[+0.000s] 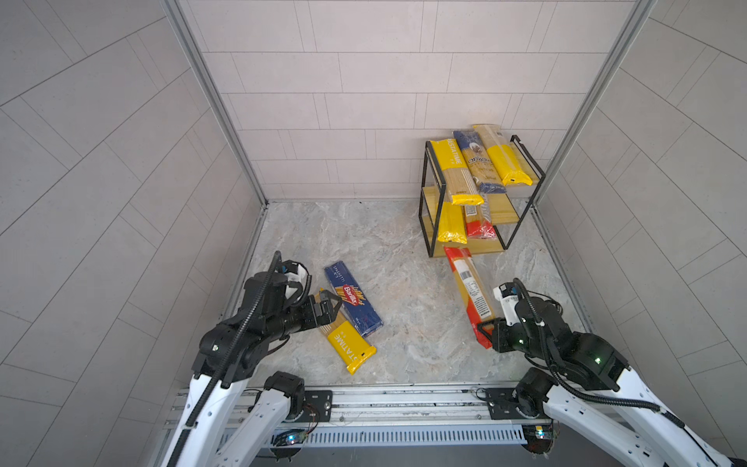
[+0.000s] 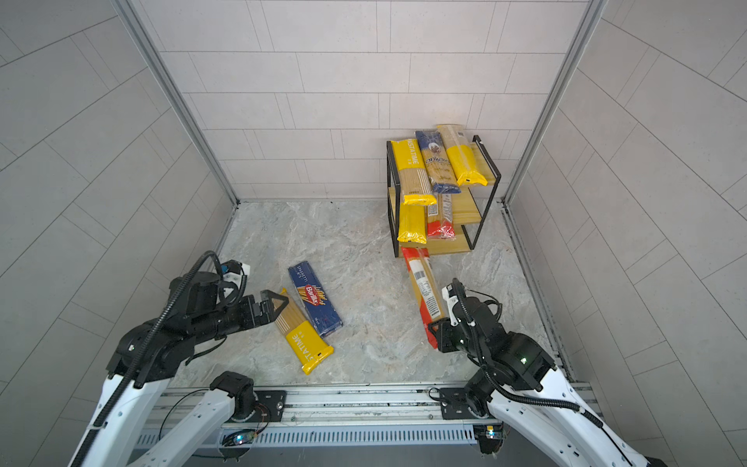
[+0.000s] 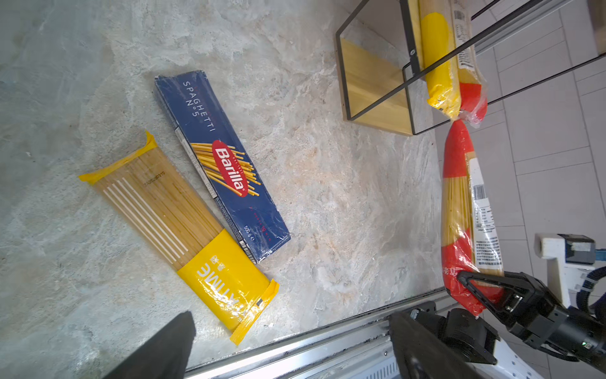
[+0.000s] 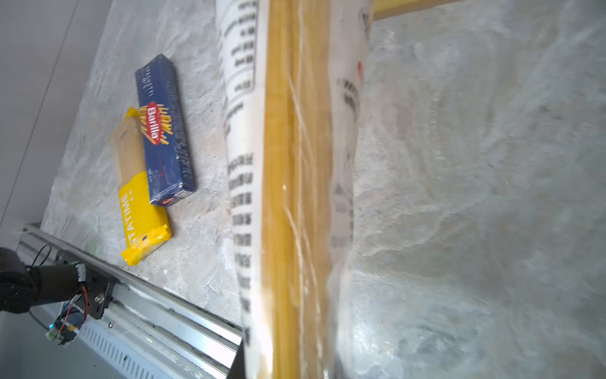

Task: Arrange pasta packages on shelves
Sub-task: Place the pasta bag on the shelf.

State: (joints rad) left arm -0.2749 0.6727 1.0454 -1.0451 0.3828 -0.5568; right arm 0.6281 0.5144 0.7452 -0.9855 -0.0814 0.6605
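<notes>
The shelves (image 1: 507, 210) stand at the back right, with three pasta packages on the top tier and a yellow and a red-ended one on the middle tier. My right gripper (image 1: 485, 329) is shut on the near end of a red-ended pack (image 1: 471, 289) (image 4: 295, 164). That pack's far end reaches the front ends of the middle-tier packs. My left gripper (image 1: 328, 307) is open above the clear end of a yellow PASTATIME pack (image 1: 347, 343) (image 3: 183, 223), which lies on the floor beside a dark blue Barilla box (image 1: 353, 299) (image 3: 223, 164).
A metal rail (image 1: 404, 400) runs along the front edge of the marble floor. Tiled walls close in the back and both sides, and the rack stands in the right rear corner.
</notes>
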